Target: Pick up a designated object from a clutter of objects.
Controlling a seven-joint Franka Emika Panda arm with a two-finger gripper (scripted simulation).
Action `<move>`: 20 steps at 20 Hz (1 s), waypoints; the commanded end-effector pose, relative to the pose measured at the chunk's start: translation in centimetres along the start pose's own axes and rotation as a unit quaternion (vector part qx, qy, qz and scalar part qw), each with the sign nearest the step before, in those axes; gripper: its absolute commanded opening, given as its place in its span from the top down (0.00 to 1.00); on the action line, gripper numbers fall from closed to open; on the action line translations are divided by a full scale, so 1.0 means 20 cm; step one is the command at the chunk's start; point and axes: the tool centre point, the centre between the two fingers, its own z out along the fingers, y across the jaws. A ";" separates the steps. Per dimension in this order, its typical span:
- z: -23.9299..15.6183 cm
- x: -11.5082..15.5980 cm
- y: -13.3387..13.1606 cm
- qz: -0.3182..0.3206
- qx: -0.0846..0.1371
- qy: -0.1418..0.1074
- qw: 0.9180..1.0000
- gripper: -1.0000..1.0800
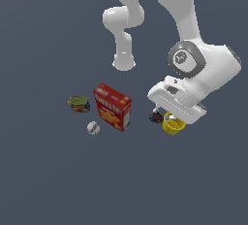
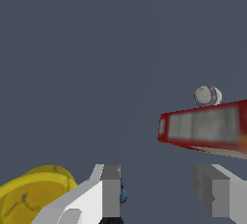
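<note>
The yellow cup stands on the floor at the exterior view's right, with its thick rim and hollow inside showing in the wrist view. My gripper hangs low just over it, mostly hidden under the white hand. In the wrist view the gripper is open with nothing between its fingers. The cup lies outside one finger, close beside it. A tiny dark red-blue item sits right by that finger. The red cracker box stands apart from it.
A white baseball lies in front of the cracker box and shows beyond it in the wrist view. A greenish can lies to the exterior view's left of the box. The arm's base stands behind.
</note>
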 end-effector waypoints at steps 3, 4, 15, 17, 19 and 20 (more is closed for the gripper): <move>0.01 -0.04 -0.10 0.022 -0.013 0.027 0.999 0.38; 0.01 -0.05 -0.12 0.027 -0.015 0.033 0.999 0.38; 0.03 -0.16 -0.37 0.078 -0.029 0.108 0.991 0.38; 0.03 -0.18 -0.41 0.087 -0.029 0.123 0.988 0.38; 0.03 -0.21 -0.46 0.096 -0.028 0.137 0.985 0.38; 0.03 -0.22 -0.48 0.101 -0.028 0.145 0.984 0.38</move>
